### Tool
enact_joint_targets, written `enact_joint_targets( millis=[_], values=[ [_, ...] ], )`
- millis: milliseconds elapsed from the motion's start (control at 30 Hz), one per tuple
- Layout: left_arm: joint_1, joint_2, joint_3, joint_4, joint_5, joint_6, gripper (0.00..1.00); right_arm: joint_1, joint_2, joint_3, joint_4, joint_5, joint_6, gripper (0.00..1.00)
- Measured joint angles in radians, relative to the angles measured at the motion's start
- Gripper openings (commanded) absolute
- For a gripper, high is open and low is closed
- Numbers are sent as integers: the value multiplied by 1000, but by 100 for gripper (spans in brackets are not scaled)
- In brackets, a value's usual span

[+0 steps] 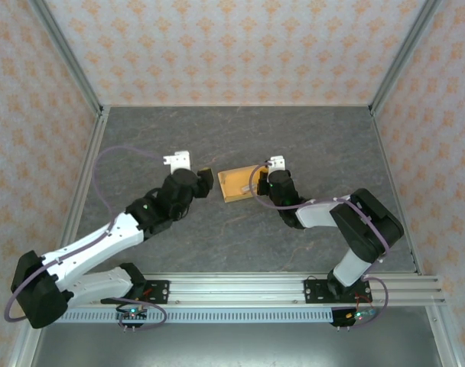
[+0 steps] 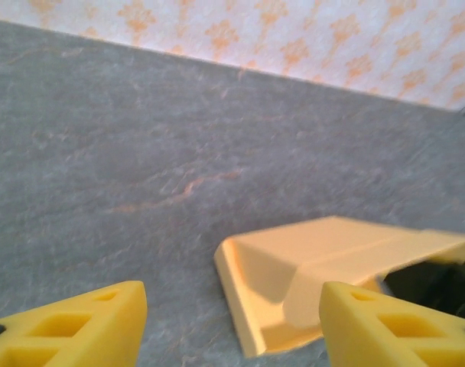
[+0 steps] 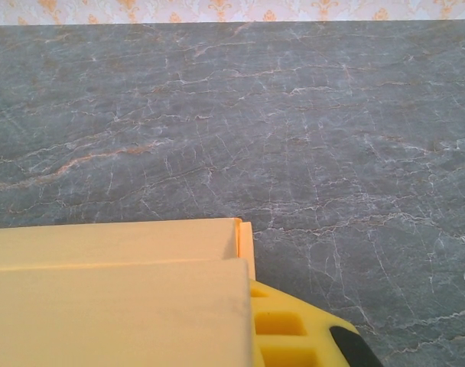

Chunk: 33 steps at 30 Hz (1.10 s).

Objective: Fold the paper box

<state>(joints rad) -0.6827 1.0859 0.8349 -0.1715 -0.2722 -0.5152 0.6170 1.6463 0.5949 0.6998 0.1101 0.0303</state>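
Starting at the left: with the white-and-black left arm [image 1: 102, 241] bent sharply at the elbow and held high from the near-left base, over the dark grey stone-patterned worktop [image 1: 309, 145]. At its tip, the left claw [image 1: 205, 182] — spread, yellow fingers [image 2: 79, 325] wide apart, gripping nothing, just beside the left end of the light orange-tan, thin-cardboard paper box [image 1: 236, 184]. Lying mid-worktop between both claws; seen from the left wrist as partly folded, with a raised side wall, an open near end and a flat top panel running away. Further right, with the right arm [image 1: 362, 225] bent sharply at the elbow and reaching leftward from the near-right base: the right claw [image 1: 260, 186] pressed together on the paper box's right end, a cardboard panel lying over one yellow finger [image 3: 294, 329] in the right wrist view.
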Motion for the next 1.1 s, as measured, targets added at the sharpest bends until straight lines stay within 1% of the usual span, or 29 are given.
enact_joint_targets(
  millis=[67, 133, 233, 300, 433, 533, 633, 733, 867, 900, 933, 1033, 1100],
  values=[
    [72, 68, 89, -18, 75, 19, 62, 4, 0, 0, 0, 3, -4, 1],
    [118, 201, 228, -45, 145, 43, 60, 10, 0, 0, 0, 11, -10, 1],
    [130, 405, 399, -68, 244, 76, 59, 17, 0, -2, 1, 26, -18, 1],
    [130, 509, 460, -90, 318, 97, 59, 19, 0, -2, 1, 33, -19, 1],
    [119, 624, 473, -152, 437, 127, 58, 25, 0, -2, 0, 49, -24, 4],
    [107, 641, 458, -188, 494, 151, 58, 29, 0, -2, -3, 56, -25, 9],
    [100, 639, 440, -187, 525, 168, 57, 34, 0, -3, -40, 60, -25, 14],
    [86, 639, 404, -187, 530, 182, 57, 35, 0, -15, -87, 59, -20, 21],
    [65, 641, 381, -190, 521, 196, 57, 39, -3, -25, -141, 59, -13, 37],
    [60, 643, 381, -190, 517, 198, 57, 39, -10, -28, -160, 59, -11, 43],
    [57, 647, 381, -190, 510, 200, 57, 39, -26, -29, -184, 58, -9, 50],
    [56, 665, 381, -188, 493, 201, 56, 39, -90, -31, -272, 50, -3, 60],
    [56, 676, 381, -189, 476, 201, 56, 39, -147, -30, -343, 42, 1, 62]
  ],
)
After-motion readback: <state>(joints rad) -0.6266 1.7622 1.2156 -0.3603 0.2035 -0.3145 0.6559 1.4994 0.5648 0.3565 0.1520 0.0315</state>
